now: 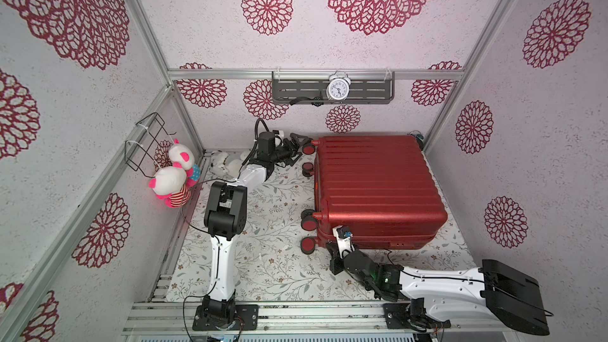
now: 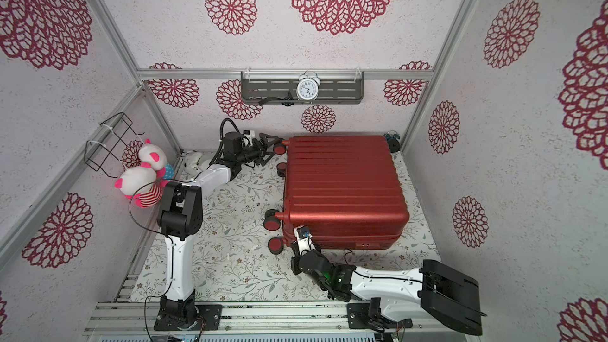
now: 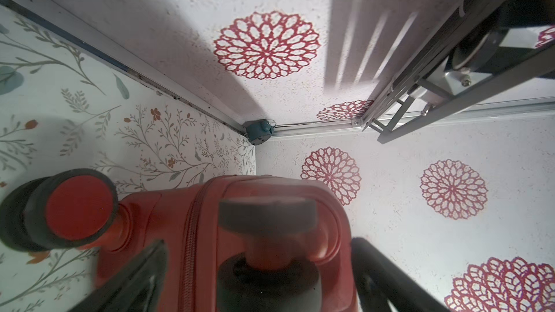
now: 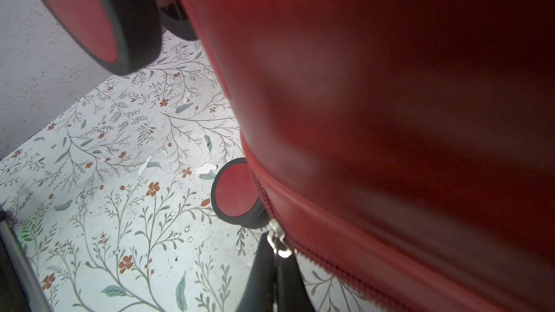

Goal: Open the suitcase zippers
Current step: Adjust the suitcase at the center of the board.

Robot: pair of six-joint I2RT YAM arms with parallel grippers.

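The suitcase (image 1: 375, 189) sits right of centre in both top views. It lies flat on the floral table (image 1: 263, 258) with its ribbed shell up and its wheels (image 1: 308, 223) pointing to frame left. Its two halves lie together, so nothing of the inside shows.

Along the lower edge runs the zipper track (image 4: 324, 265), and that's where the action is. The right gripper (image 4: 275, 250), at the bottom of the right wrist view, has its jaws pinched tight on the small metal zipper pull (image 4: 277, 237). That's at the case's lower-left corner, just beside a wheel.

Up at the case's upper-left corner, the left gripper (image 1: 302, 149) has its jaws spread wide. In the left wrist view they straddle the corner wheel (image 3: 267, 220) — whether they touch it, I cannot tell.

On the back wall, upper centre, a grey slotted shelf (image 1: 289, 88) carries a white alarm clock (image 1: 338, 88) standing upright. There are also a few dark bits on its front edge, too small to name.

On the left wall hangs a black wire basket (image 1: 144, 141). Pink-and-white plush toys (image 1: 171, 182) are bunched just below and right of it — inside it or only beside it, I cannot tell.
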